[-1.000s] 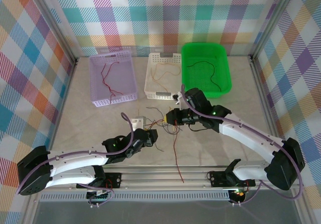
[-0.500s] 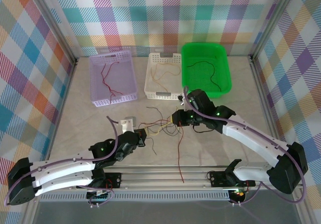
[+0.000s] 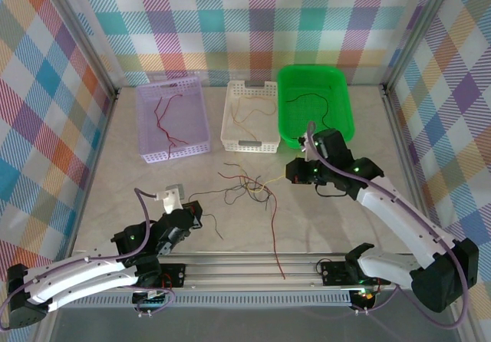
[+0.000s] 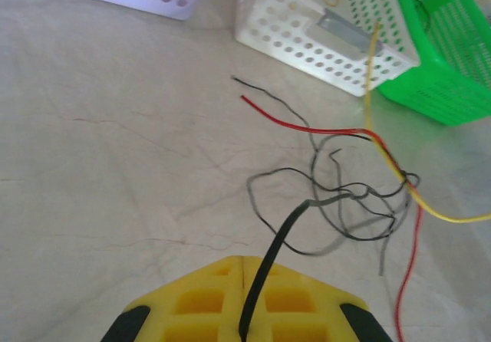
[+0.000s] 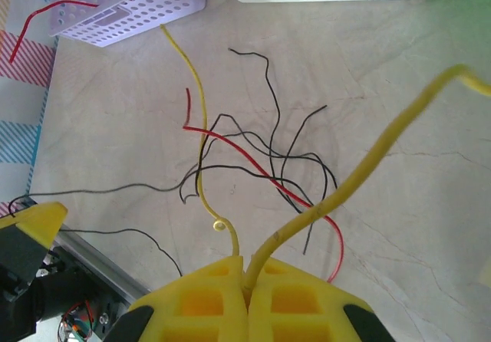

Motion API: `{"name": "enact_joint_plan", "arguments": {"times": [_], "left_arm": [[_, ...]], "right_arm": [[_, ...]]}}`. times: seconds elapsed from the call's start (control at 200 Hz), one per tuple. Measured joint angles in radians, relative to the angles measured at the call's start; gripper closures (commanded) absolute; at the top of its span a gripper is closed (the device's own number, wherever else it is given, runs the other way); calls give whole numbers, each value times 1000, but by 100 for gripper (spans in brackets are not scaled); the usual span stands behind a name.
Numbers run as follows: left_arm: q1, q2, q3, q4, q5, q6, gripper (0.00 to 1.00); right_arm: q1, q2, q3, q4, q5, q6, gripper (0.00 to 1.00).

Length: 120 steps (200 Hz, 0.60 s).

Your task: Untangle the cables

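Marbled surface [image 3: 115,173] inside checked walls carries the work. The left end effector [image 4: 244,271], jaws pressed together on a black wire [image 4: 280,231], has drawn back toward the near left corner. The right end effector [image 5: 247,269], likewise clamped, pinches a yellow wire [image 5: 345,181] and has swung toward the right edge. Between them the cables [image 3: 247,184] lie spread looser at mid-surface, so the knot seems to be opening. Along the far edge stand a lilac basket [image 3: 175,152], a white basket [image 3: 249,144] and a green basket [image 3: 311,69].
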<state>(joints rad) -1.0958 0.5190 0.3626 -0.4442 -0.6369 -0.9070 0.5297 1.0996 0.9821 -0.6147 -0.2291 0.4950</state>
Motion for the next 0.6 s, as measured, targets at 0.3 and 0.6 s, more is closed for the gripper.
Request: {"name": "enact_joint_plan", "arguments": {"times": [0.3, 0.6], "left_arm": [[45, 97, 4, -89, -11, -43, 100], [61, 251, 39, 42, 64, 10, 56]], "right_arm": [[-61, -46, 162, -113, -113, -60, 100], [-61, 21, 249, -214, -203, -138, 100]]}}
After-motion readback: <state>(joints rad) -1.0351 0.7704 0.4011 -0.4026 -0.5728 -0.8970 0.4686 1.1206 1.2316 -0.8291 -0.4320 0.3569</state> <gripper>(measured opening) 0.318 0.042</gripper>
